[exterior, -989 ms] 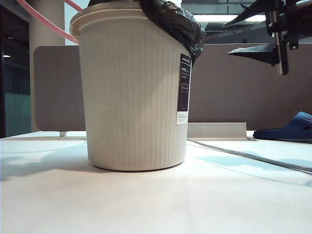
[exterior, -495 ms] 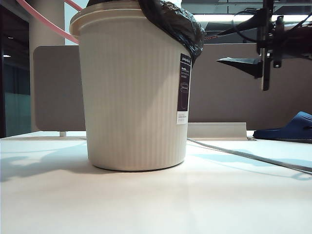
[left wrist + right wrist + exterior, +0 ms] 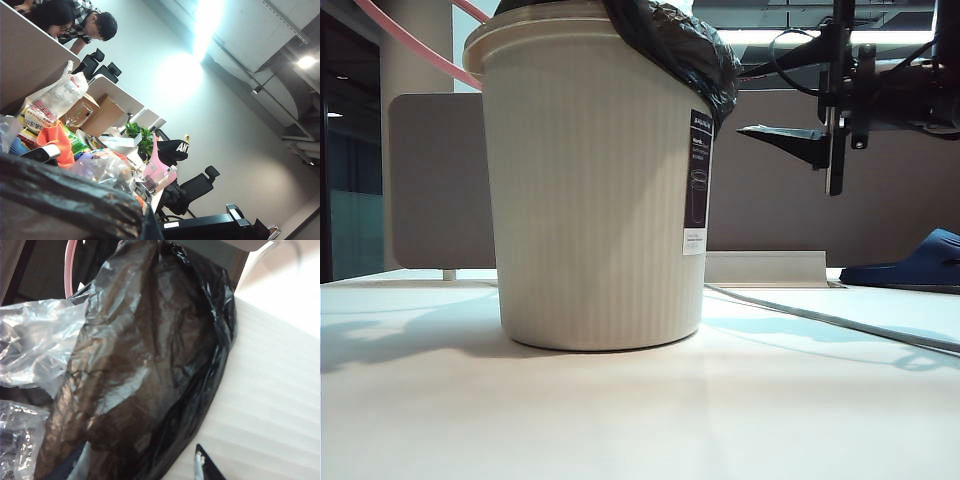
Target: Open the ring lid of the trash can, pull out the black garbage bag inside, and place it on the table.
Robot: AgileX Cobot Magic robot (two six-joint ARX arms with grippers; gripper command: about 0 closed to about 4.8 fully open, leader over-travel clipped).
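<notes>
exterior view: trash can (image 3: 595, 190) upright on table (image 3: 640, 410); black garbage bag (image 3: 675, 50) draped over rim, ready to grasp. right gripper (image 3: 790, 105) jaws spread, beside bag. ring lid (image 3: 410, 45) raised, left gripper unseen, clenched.

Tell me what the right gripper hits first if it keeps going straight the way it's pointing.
Probably the black garbage bag draped over the trash can rim. The right gripper, jaws open, points level toward it from the right; depth is uncertain.
</notes>
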